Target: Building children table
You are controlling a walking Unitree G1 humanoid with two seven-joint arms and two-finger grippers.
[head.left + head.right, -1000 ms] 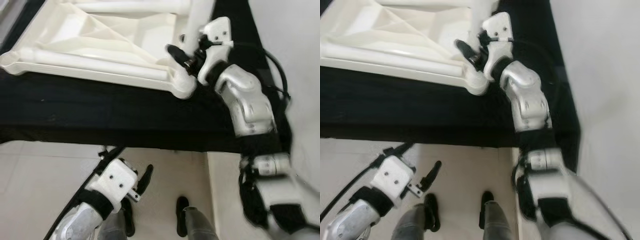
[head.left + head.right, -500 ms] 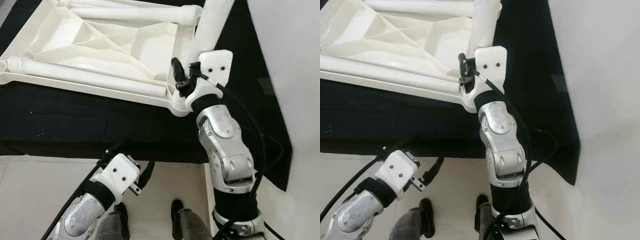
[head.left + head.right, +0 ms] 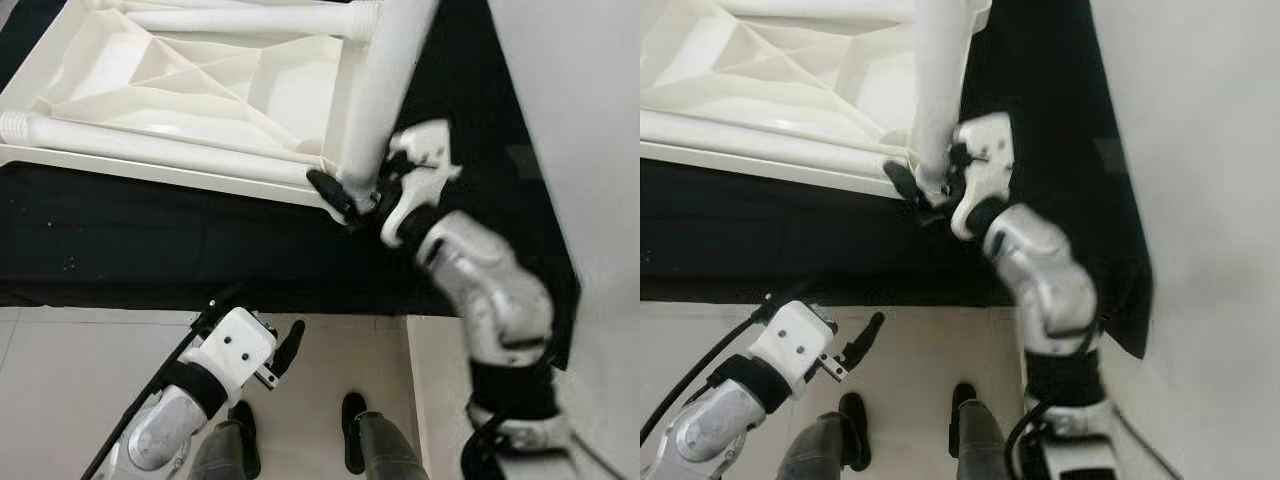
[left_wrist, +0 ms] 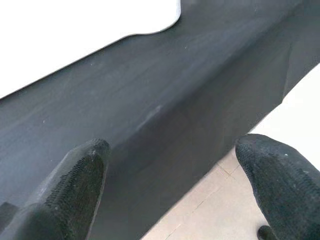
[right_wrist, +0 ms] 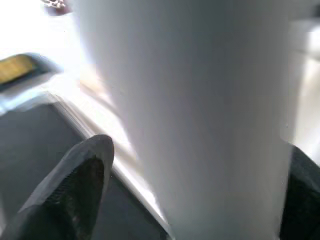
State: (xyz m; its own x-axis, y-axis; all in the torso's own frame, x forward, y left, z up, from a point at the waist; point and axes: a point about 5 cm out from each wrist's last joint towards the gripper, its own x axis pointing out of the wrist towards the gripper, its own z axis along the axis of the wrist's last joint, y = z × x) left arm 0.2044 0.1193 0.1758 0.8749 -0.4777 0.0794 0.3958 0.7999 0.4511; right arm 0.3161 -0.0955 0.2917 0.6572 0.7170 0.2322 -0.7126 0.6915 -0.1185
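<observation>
On the black-draped counter [image 3: 150, 250] lies the white plastic tabletop [image 3: 200, 100], upside down with its ribbed underside showing. At its near right corner a white leg [image 3: 385, 90] stands upright in the corner socket. Two more legs lie flat on the tabletop: one [image 3: 170, 155] along its near edge, its threaded end to the left, and another [image 3: 250, 18] along its far edge.

Right end effector [image 3: 355, 195] has its open fingers around the upright leg low down, just above the corner socket; one black finger [image 3: 330, 192] shows against the near side of the leg, and the wrist view has the leg between its two fingers, with a gap on one side, so it is not closed on the leg. This arm is blurred.

Left end effector [image 3: 285, 355] hangs below the counter's front edge, over the pale tiled floor [image 3: 60, 390]. Its wrist view shows two fingers [image 4: 75, 175] spread wide with nothing between them, facing the black cloth [image 4: 175, 110].

To the right stands a white wall [image 3: 580, 120]. Robot's feet [image 3: 355, 430] show on the floor.
</observation>
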